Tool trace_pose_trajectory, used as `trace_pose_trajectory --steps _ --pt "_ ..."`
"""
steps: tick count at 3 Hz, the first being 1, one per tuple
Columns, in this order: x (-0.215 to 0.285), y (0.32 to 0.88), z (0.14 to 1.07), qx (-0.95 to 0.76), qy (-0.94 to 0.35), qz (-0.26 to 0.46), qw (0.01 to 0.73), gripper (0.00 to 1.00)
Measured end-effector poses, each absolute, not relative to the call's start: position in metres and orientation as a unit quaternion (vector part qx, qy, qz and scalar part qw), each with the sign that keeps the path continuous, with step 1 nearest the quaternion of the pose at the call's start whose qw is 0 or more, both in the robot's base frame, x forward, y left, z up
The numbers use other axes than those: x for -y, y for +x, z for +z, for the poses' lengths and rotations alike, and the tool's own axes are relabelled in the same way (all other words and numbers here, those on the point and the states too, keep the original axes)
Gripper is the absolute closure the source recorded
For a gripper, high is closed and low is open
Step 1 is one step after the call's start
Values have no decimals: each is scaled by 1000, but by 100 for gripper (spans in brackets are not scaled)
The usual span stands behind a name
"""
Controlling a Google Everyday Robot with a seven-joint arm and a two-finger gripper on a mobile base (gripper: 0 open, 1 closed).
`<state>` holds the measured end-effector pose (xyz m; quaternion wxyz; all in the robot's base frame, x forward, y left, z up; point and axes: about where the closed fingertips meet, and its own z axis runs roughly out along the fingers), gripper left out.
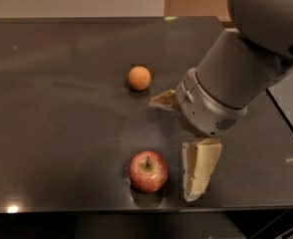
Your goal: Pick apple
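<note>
**Claw spread wide beside the apple, nothing gripped yet**

The apple [148, 171] sits stem-up near the front edge of the dark surface [57, 133]. The claw [170, 150] hangs just to its right with its two pale fingers [199, 167] set wide apart and holding nothing. One finger points down, just beside the apple's right flank. The other points left, higher up and farther back, toward the orange fruit [139, 78], which lies well apart from the apple.

The apple is not between the fingers, so closing from this pose would likely catch nothing. The lower finger could also nudge the apple sideways, and the front edge is near enough that a roll might carry it off. The skin looks smooth and the shape is round, so an off-centre squeeze may pop it out. A leftward sweep could also bring the upper finger against the orange fruit. The arm's bulk hides the surface behind it, so clearance there cannot be judged.

No brand, label or writing can be read on anything in view.
</note>
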<state>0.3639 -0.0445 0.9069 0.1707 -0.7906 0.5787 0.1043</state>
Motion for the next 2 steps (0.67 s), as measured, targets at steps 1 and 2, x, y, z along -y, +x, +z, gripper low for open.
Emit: trace_pose_trajectory --steps 1,2 --pt "33 359 888 -565 -803 105 160 0" --pt "27 361 874 -559 -808 106 155 0"
